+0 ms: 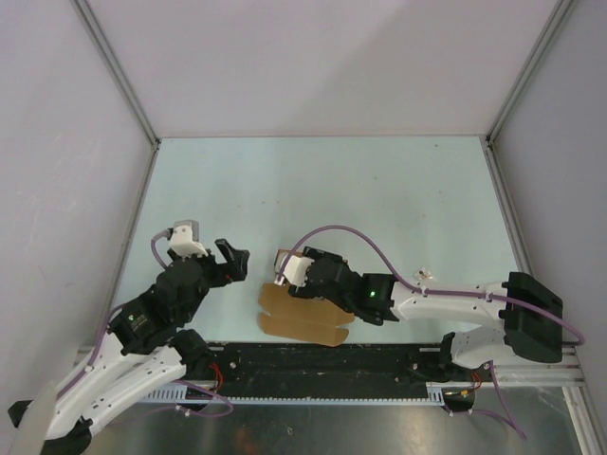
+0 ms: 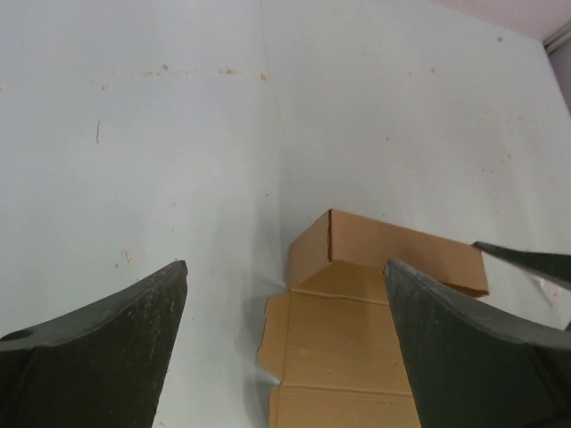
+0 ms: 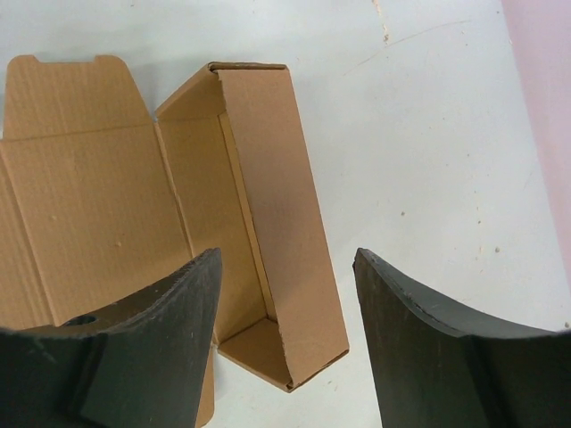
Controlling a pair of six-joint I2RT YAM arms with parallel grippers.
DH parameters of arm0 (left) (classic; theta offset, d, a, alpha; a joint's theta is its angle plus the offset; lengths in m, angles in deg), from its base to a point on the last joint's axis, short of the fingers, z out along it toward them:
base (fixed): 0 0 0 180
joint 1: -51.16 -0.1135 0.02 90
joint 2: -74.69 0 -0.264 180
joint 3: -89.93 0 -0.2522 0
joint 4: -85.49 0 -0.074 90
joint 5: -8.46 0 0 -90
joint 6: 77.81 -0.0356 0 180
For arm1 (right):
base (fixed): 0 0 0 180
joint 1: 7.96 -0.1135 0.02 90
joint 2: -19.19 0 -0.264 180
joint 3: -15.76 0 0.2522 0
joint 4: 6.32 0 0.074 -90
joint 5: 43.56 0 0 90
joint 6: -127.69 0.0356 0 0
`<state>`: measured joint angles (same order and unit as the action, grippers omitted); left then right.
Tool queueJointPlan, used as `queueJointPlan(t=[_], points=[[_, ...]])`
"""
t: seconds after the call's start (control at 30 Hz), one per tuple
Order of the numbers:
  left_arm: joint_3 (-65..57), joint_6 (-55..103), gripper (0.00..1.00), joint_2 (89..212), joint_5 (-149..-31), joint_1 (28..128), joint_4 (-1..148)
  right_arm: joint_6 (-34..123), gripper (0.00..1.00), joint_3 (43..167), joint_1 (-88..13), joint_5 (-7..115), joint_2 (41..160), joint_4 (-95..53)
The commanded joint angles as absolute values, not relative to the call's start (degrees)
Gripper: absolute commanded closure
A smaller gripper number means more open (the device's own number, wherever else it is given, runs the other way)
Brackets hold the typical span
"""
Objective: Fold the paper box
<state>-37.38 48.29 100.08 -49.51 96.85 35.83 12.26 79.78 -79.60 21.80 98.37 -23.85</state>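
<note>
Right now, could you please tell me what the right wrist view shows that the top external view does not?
Only the right wrist view: the paper box has one long side wall raised and a tabbed flap lying flat. Only the top external view: the left fingers, open, apart from the box on its left. Both: the right fingers spread over the box on the table.

Bright, even, diffuse light falls on the pale surface (image 1: 379, 199); shadows are faint and soft. Both wrist views are sharp mid-frame, while the dark fingers (image 3: 134, 357) at 5 and 7 o'clock show little detail.
</note>
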Motion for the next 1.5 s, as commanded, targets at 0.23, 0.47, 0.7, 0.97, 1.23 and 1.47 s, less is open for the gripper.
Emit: queueJointPlan(t=[0.23,0.47,0.7,0.97,1.23,1.47], points=[[-43.35,56.30,0.05,98.25,-55.26,95.45,33.68,47.27,0.39,81.64,-75.90,18.08,85.30,-30.08],[-50.10,63.60,0.07,98.60,-60.44,95.54,33.41,88.32,0.39,79.80,-84.14,1.98,80.19,-51.35],[-54.87,67.83,0.07,97.98,-59.04,97.47,33.50,110.10,0.33,68.39,-89.79,0.28,72.47,-57.02],[-60.39,67.04,0.20,95.44,-60.35,101.16,40.34,113.89,0.31,52.65,-89.53,3.99,58.57,-47.68],[-66.12,67.04,0.27,89.90,-60.63,101.26,42.11,113.01,0.33,46.23,-85.84,9.78,59.26,-37.76],[-67.26,63.80,0.33,95.25,-58.69,101.26,50.09,112.49,0.34,43.24,-82.50,12.95,60.68,-32.04]])
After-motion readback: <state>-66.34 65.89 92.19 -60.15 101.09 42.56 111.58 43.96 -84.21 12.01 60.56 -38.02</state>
